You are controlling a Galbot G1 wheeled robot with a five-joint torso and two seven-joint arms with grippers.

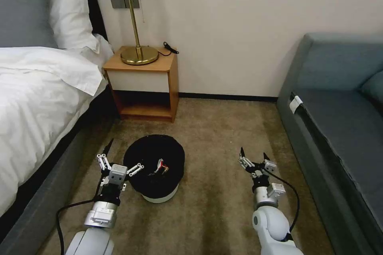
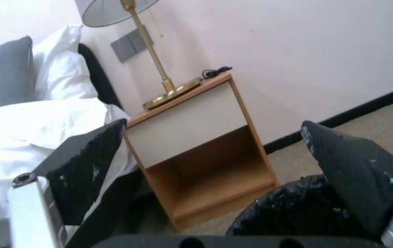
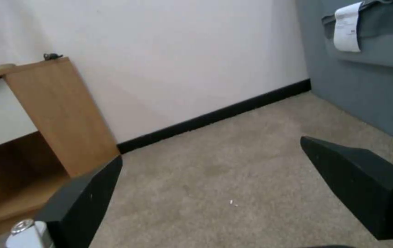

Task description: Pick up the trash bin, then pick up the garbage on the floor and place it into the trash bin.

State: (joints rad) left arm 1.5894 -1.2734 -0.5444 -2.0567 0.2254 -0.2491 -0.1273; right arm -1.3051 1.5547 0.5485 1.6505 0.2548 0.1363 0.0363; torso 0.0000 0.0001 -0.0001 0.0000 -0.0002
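Observation:
The trash bin [image 1: 153, 149] stands on the carpet in the head view, a round bin with a white base under a black bag. Inside it lies garbage: a red-and-white packet [image 1: 160, 165] beside darker pieces I cannot make out. My left gripper [image 1: 127, 150] is open at the bin's left rim, one finger outside it and the other over the bag. The left wrist view shows that open gripper [image 2: 213, 123] with the black bag [image 2: 292, 210] by one finger. My right gripper [image 1: 253, 152] hangs open over bare carpet to the bin's right, and the right wrist view has this gripper [image 3: 210, 148] holding nothing.
A wooden nightstand [image 1: 141, 83] with a brass lamp [image 1: 137, 53] stands against the wall behind the bin. The bed [image 1: 36, 99] runs along the left and a grey sofa [image 1: 339, 119] along the right. Open carpet [image 1: 215, 135] lies between them.

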